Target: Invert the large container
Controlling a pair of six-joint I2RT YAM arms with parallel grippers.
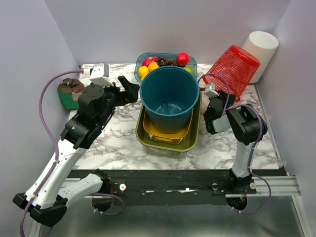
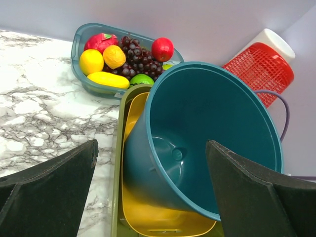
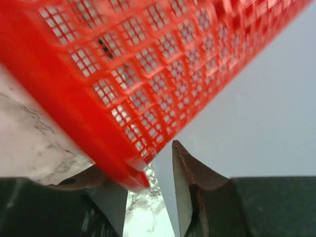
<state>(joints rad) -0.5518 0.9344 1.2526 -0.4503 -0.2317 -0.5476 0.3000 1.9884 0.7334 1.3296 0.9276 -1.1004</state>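
While red mesh basket [image 1: 238, 66] leans tilted at back right beside white cylinder [image 1: 262, 47], mouth facing down, right gripper [image 3: 148, 173] straddles lower rim, jaws part-open, no pinch: likely release for tip-over. Left gripper [image 2: 152, 145] spread wide, empty, facing teal bucket [image 1: 169, 96].

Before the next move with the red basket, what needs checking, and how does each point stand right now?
1. Is the red mesh basket sitting flat on the table: not ok, it is tilted.
2. Is the right gripper free of the basket's rim: cannot tell. The jaws are apart, with the rim by one finger.
3. Is the left gripper open and empty: ok.
4. Is the teal bucket upright in the yellow tray: ok.
5. Is the basket clear of the white cylinder: cannot tell.
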